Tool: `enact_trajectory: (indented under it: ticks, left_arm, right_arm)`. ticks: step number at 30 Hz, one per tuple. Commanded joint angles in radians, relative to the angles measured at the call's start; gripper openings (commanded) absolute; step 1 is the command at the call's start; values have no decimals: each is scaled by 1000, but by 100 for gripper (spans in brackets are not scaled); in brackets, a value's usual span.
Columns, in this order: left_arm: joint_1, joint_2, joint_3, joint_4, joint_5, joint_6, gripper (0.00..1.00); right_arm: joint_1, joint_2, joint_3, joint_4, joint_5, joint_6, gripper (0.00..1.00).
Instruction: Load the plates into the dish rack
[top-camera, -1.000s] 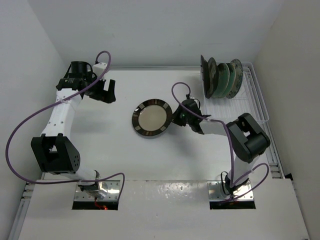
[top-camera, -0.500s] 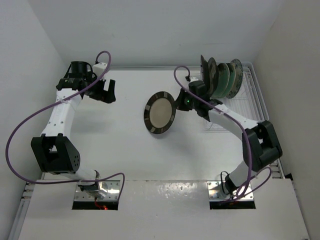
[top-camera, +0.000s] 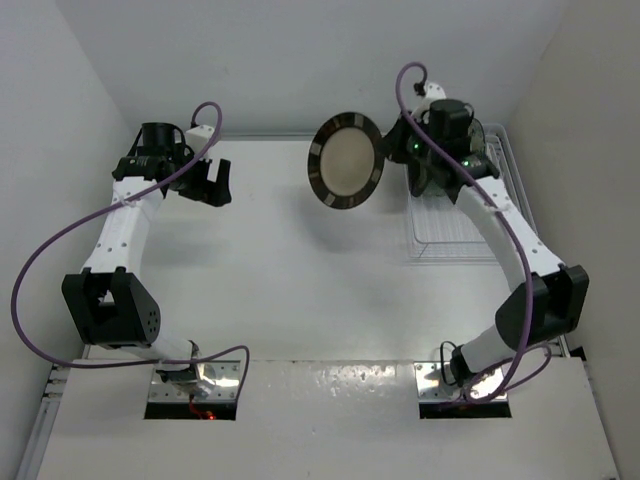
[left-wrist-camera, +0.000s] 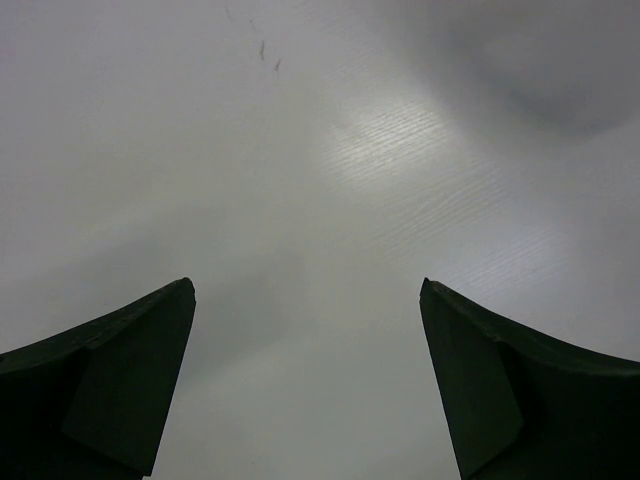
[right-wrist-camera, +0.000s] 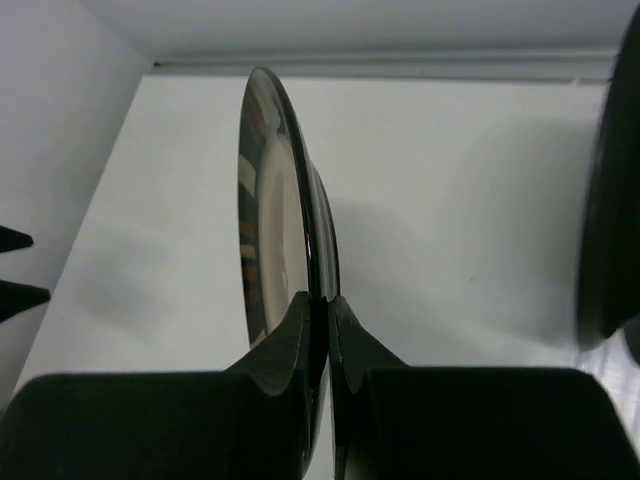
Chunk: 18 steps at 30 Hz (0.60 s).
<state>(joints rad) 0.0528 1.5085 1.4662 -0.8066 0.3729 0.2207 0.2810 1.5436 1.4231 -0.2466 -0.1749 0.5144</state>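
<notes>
A cream plate (top-camera: 347, 160) with a dark patterned rim hangs upright in the air, left of the dish rack (top-camera: 455, 228). My right gripper (top-camera: 394, 150) is shut on its right edge. In the right wrist view the plate (right-wrist-camera: 285, 210) stands edge-on, with the right gripper (right-wrist-camera: 326, 304) pinching its rim between both fingers. Several plates (top-camera: 432, 180) stand on edge at the rack's far end, partly hidden behind my right arm. My left gripper (top-camera: 207, 190) hovers open at the far left of the table, and the left gripper (left-wrist-camera: 305, 292) holds nothing over the bare white surface.
The white wire rack runs along the right wall. A dark plate's edge (right-wrist-camera: 610, 200) shows at the right of the right wrist view. White walls close in the table at the back and on both sides.
My right arm has lifted the plate off the table, turned it upright and carried it back and to the right, toward the rack. The left arm has not moved.
</notes>
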Motion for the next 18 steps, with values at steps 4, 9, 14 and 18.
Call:
enact_trajectory:
  ticks: [4,9,14,18]
  left_arm:
    - [-8,-31,6,9,6,5,100]
    - [-8,-21,6,9,6,5,100]
    - [1,-1,6,9,6,5,100]
    - [10,10,16,9,6,5,100]
  right_arm:
    - [-176,-131,299,76,37,-111,0]
    - [-384,-143,388,52,129,-240,0]
    - [-473,-181,329,156,294,-445,0]
    - [-476,-174,318,227,394,-592,0]
